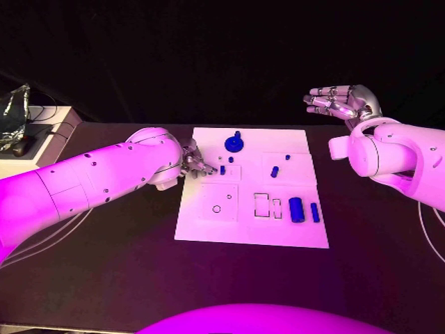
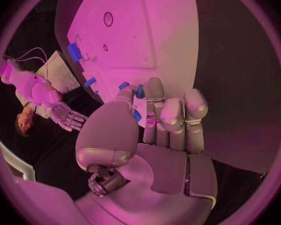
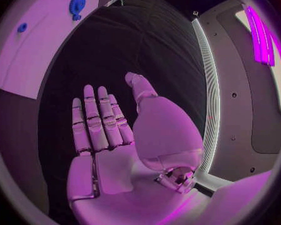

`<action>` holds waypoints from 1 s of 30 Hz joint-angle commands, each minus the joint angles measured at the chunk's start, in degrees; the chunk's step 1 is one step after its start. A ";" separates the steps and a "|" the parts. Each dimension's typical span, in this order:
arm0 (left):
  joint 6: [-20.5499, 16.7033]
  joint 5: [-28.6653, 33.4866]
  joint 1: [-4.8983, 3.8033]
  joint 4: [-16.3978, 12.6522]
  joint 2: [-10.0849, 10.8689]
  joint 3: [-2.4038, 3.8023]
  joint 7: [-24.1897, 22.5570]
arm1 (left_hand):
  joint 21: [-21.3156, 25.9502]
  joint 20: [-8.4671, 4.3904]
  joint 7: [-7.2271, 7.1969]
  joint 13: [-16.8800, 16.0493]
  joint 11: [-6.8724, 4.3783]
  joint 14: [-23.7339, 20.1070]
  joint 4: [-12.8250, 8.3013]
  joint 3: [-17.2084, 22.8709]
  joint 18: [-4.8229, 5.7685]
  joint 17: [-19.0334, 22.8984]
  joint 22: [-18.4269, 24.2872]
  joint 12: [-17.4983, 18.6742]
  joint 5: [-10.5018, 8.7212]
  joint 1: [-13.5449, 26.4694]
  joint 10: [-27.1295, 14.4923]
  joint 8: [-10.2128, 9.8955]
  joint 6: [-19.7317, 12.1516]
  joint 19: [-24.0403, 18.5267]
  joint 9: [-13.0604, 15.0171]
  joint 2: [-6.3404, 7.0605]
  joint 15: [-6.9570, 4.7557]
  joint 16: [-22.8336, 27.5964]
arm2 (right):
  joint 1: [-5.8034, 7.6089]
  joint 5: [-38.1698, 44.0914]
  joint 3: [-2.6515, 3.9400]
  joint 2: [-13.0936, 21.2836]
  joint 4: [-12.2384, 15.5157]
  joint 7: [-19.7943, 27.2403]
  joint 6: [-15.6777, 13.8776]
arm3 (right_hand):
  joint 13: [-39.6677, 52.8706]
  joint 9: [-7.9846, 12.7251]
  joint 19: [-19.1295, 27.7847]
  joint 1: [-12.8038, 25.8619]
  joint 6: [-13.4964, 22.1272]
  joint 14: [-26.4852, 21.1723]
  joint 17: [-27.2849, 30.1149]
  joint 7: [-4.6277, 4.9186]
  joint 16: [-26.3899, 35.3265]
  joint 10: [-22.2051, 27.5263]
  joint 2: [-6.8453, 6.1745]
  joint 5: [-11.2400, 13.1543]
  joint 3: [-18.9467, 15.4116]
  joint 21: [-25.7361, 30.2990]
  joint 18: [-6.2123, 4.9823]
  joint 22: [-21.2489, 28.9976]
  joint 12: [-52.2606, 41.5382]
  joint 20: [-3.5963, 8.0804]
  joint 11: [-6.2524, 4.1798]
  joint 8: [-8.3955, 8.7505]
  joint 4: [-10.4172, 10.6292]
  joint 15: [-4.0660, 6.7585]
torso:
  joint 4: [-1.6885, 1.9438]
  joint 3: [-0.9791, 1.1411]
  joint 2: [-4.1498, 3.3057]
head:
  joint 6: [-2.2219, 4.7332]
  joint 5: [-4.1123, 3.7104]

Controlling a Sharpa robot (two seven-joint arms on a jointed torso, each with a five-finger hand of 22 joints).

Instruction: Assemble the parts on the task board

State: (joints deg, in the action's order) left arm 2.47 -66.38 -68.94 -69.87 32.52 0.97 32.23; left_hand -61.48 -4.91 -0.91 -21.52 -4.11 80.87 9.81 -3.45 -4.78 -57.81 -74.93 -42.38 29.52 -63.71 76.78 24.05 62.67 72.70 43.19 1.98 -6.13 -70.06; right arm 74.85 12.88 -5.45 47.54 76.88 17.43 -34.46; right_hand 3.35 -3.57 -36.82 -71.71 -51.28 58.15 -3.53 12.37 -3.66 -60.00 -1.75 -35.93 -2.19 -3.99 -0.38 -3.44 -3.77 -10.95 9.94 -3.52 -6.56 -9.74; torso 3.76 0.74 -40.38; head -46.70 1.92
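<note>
Parts for this assembly lie scattered over the task board (image 1: 252,229), and my left hand (image 1: 195,162) is down at the board's left edge working on one of them. In the left wrist view my fingers (image 2: 170,116) are curled in with the thumb against them, and a small blue part (image 2: 137,115) shows between thumb and fingers, with another small peg (image 2: 140,91) just past the fingertips. I judge I am pinching that piece, though the contact itself is mostly hidden by my own thumb.

My right hand (image 1: 338,101) is lifted well away from the board, beyond its far right corner, angled downward with the fingers together and half open and nothing in it; the right wrist view confirms it (image 3: 106,130).

Outward from my left hand: a blue gear (image 1: 235,144) sits near the far edge of the board, two short pegs (image 1: 274,171) stand toward the middle, and a longer blue cylinder (image 1: 297,209) lies with a slimmer bar (image 1: 315,212) just beside it near the right side. Rectangular recesses (image 1: 261,204) and a round hole (image 1: 217,208) are unfilled.

To do this step well, I think I should keep the pinch light but firm, hold the piece upright, line it up over its socket before pressing, and lower it straight so it does not jam or tip. Slipping from my fingertips is the main risk with something this small.
</note>
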 commanded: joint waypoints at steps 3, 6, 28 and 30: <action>-0.53 0.73 0.25 -0.34 0.21 -0.11 0.35 | 0.19 -0.16 0.27 -0.06 0.18 0.33 0.81 -3.55 0.91 0.06 -2.31 -0.37 -0.01 -0.12 0.19 -0.16 0.20 0.13 0.15 -0.39 0.10 -0.12 | -0.03 0.90 0.01 0.04 0.01 0.02 1.50 | -0.03 0.08 -0.18 0.31 0.26 -0.52 0.10 0.13 0.21 0.43 -0.12 -0.34 0.16 0.17 0.38 0.01 0.29 0.10 0.09 0.24 -0.02 -0.13 | 0.01 -0.02 -0.03 | 0.02 0.03; -0.86 0.98 0.26 -0.54 0.38 -0.06 0.10 | 0.32 -0.17 0.35 -0.03 0.20 0.35 1.80 -7.04 0.92 0.21 -2.26 -0.41 -0.54 -0.95 0.16 -0.17 0.13 0.10 0.15 -1.03 0.10 -0.02 | -0.05 1.07 0.01 0.04 -0.01 -0.19 1.77 | -0.03 0.08 -0.64 0.26 0.36 -0.66 0.10 0.15 0.21 0.43 -0.12 -0.39 0.13 0.07 0.38 -0.04 0.29 0.15 0.09 0.24 -0.05 -0.15 | 0.01 -0.04 -0.03 | 0.05 -0.02; -6.40 3.99 0.31 -3.71 2.55 0.65 -3.40 | 0.22 -0.29 0.41 0.08 0.19 0.35 3.86 -8.69 0.93 0.01 -2.37 -0.47 -1.16 -1.86 0.25 -0.07 0.19 0.22 0.22 -0.86 0.03 -0.21 | -0.36 1.28 -0.01 0.14 -0.12 -0.68 2.16 | -0.03 0.07 0.09 0.21 0.23 -1.09 0.10 0.13 0.20 0.41 -0.05 -1.17 0.11 0.21 0.38 0.04 0.29 0.02 0.10 0.23 -0.22 -0.27 | 0.08 0.00 0.00 | 0.04 -0.13; -6.91 4.50 0.31 -3.92 2.66 0.79 -3.87 | 0.23 -0.32 0.40 0.07 0.19 0.37 4.11 -8.68 0.93 -0.02 -2.37 -0.48 -1.17 -1.80 0.24 -0.06 0.17 0.22 0.23 -0.77 0.01 -0.23 | -0.38 1.28 -0.01 0.14 -0.14 -0.70 2.18 | -0.03 0.07 0.09 0.21 0.23 -1.09 0.10 0.13 0.20 0.41 -0.05 -1.17 0.11 0.21 0.38 0.04 0.29 0.02 0.10 0.23 -0.22 -0.27 | 0.07 0.00 -0.01 | 0.05 -0.11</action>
State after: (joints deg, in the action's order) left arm -2.13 -63.73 -68.63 -73.51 35.18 1.71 30.46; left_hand -61.48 -4.91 -0.69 -21.51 -4.09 80.87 13.71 -12.14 -4.78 -57.84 -74.91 -42.59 28.65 -65.58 76.78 24.03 62.87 72.70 43.35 1.15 -6.13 -70.06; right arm 74.50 13.53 -5.48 47.67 76.74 16.50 -33.31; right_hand 3.35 -3.57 -37.05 -71.71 -51.28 57.52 -3.48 12.37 -3.66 -60.00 -1.75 -36.73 -2.19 -4.03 -0.38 -3.45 -3.77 -10.72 9.94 -3.52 -6.56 -9.94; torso 3.80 0.71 -40.39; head -46.65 1.75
